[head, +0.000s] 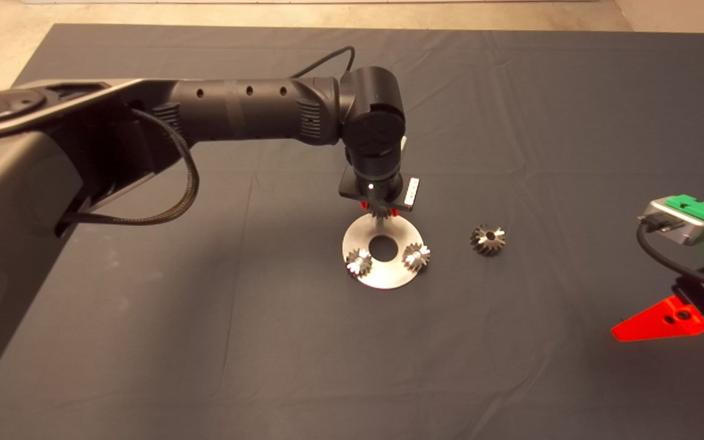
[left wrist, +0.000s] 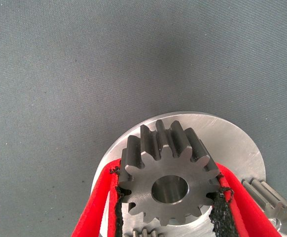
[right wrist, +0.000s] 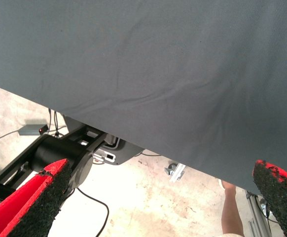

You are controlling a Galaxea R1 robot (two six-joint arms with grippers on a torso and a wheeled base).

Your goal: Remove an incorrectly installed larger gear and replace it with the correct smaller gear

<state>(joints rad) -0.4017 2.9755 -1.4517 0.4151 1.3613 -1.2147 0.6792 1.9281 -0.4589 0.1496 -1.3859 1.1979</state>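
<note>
- the gear [left wrist: 169, 180] held in the left gripper [left wrist: 169, 207] lies nearest the left wrist camera; the black pads [left wrist: 221, 210] pinch it on both sides, and it hangs over the far part of the round steel plate [left wrist: 232, 143].
- this gear looks grey and rather big in the wrist view, so i cannot say surely if it is the smaller gear; the head view shows it only as a small part under the wrist [head: 380, 213].
- the larger gear [head: 487, 239] lies on the dark mat [head: 205, 342], apart from the plate, so i judge the removing step is done.
- two small silver gears [head: 358, 261] [head: 416, 255] sit on the plate beside its centre hole.
- i judge the step in hand is the placing; the next move needs the gear lowered straight onto its seat.
- the right gripper [right wrist: 158, 197] waits at the mat's right edge, its fingers spread wide and empty.
</note>
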